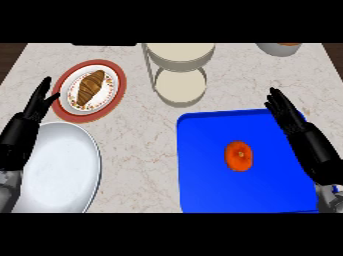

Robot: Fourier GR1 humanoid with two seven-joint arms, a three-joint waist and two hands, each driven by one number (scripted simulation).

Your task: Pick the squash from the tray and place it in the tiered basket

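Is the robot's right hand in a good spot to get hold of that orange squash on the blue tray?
Probably yes. The right hand is open over the right side of the blue tray, and the squash lies alone just to its left, with nothing between them.

Setting: a kitchen. Evidence: a marble-patterned counter (pixel 141 145) carries tableware. A red-rimmed plate (pixel 118 85) holding a pastry (pixel 90 87) lies near the left edge; a large white plate (pixel 63 170) sits at the front-left corner; a tiered basket (pixel 180 70) stands at the far edge.
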